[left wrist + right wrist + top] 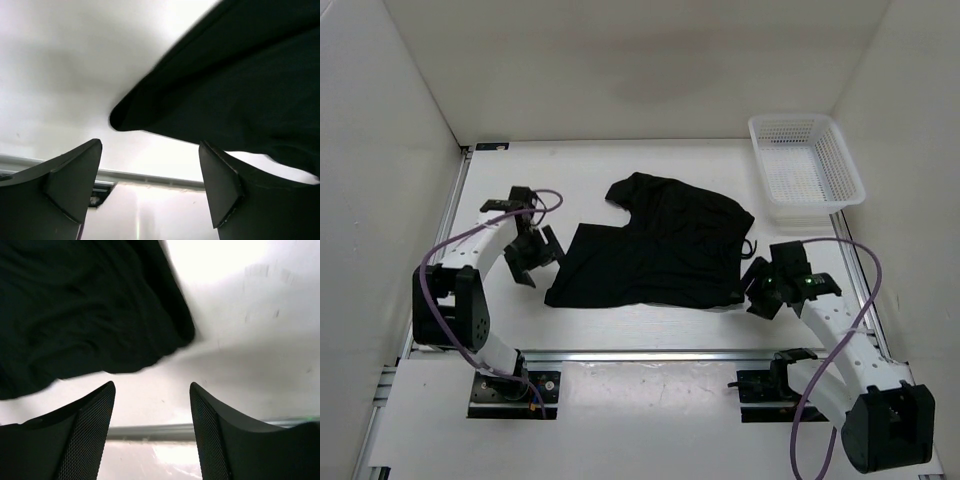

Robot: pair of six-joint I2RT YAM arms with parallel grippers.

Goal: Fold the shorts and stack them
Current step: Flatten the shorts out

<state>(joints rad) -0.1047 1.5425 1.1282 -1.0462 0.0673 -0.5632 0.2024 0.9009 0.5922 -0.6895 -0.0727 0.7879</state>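
Shorts (660, 245) just beside left end effector (538, 261)

We see a white counter (650, 325) boxed in by plain white walls (640, 60), a metal rail (650, 354) along its near edge.

The crumpled black soft-fabric shorts (85, 305) are seen in the middle of the white bench (250, 315); the right pincer (151, 387) is spread, empty.

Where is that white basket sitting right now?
In the overhead view, the white basket sits in the far right corner of the table, beyond the right gripper and just right of the black shorts.
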